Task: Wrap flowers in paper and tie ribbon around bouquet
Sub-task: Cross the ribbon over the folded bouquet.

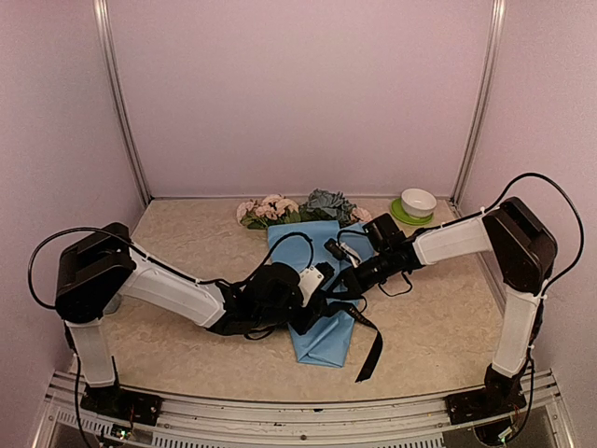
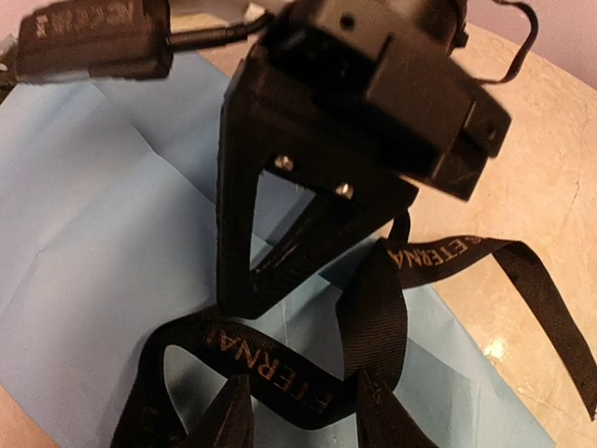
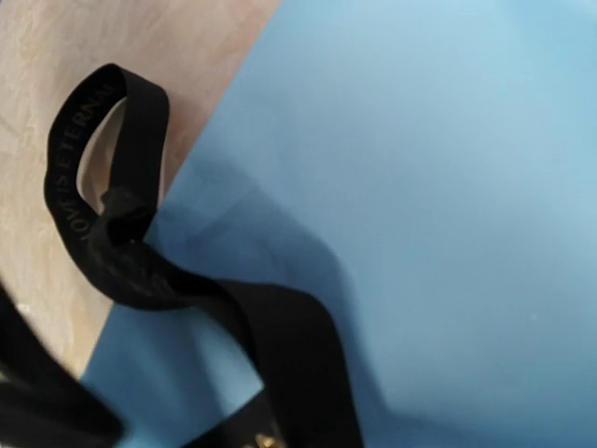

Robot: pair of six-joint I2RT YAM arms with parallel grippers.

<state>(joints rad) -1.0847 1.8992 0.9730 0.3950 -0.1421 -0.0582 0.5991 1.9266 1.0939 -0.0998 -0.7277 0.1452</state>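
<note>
We judge the wrapping done. The flowers [image 1: 280, 209] show their heads at the far end of the table [image 1: 187, 233]. The paper [image 1: 322, 338] lies folded over the stems as a long cone pointing toward the arm bases.

The tying is what is left. The ribbon [image 2: 280, 378] lies across the middle of the paper in loose loops, with one end trailing onto the table at the near right. The right wrist view shows a bunched crossing under a small loop, but we see no finished bow. We cannot tell whether the ribbon passes under the bundle.

The right gripper [image 2: 241, 297] is clenched on the ribbon just above the paper. The left gripper [image 2: 303, 415] has its fingers apart, with a stretch of ribbon crossing the gap and nothing pinched as far as we can see.

Gold letters on the ribbon read "LOVE IS ETERNA", the rest hidden. A label on a black block in the left wrist view is too blurred to read.
</note>
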